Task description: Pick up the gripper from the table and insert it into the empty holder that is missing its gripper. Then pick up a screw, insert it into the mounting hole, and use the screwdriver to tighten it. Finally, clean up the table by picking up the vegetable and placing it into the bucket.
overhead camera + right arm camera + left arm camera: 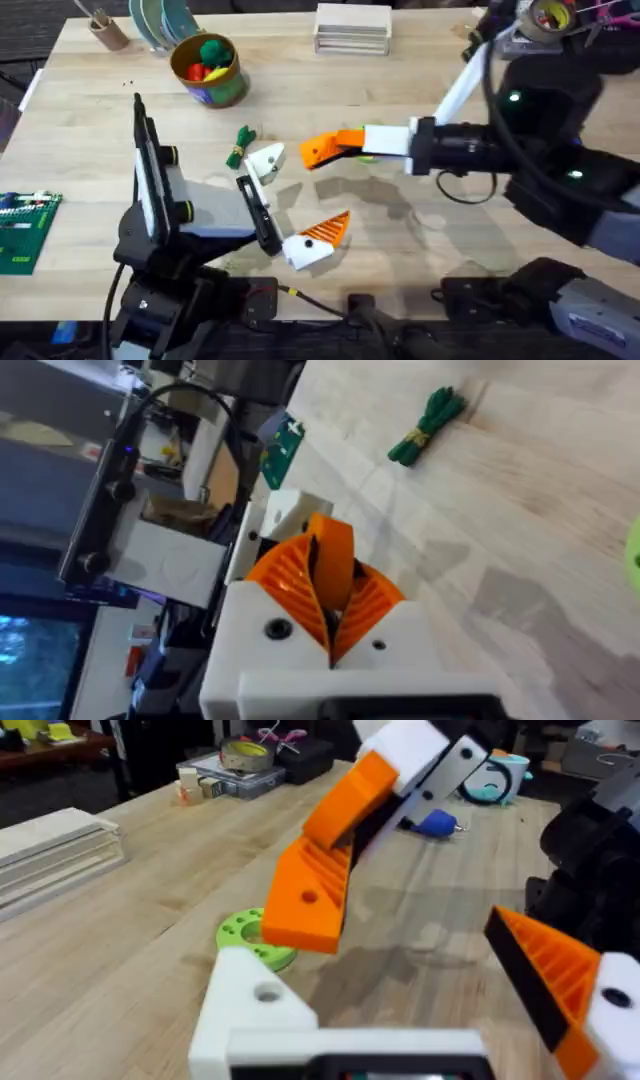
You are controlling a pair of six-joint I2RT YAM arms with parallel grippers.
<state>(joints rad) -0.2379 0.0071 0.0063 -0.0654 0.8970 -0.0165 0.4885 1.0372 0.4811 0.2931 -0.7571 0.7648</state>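
Right gripper [318, 150]: clenched on the orange gripper [305, 905], above the table [420, 235]
Left gripper [290, 205]: released; its bare white holder [265, 160] is near the orange gripper
Vegetable [240, 146]: on the table beside the holder

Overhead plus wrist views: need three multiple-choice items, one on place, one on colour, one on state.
1. Where is the green vegetable?
A. In the bucket
B. In a gripper
C. Lying on the table

2. What colour is the disc with holes?
A. Bright green
B. Blue
C. Red

3. What state is the right gripper in?
A. Open and empty
B. Shut on the orange wedge
C. Shut on the screwdriver

Answers:
1. C: the overhead view shows it flat on the wood, nothing gripping it.
2. A: the left wrist view shows it green, below the wedge.
3. B: the right wrist view shows the wedge pinched between its ribbed pads.
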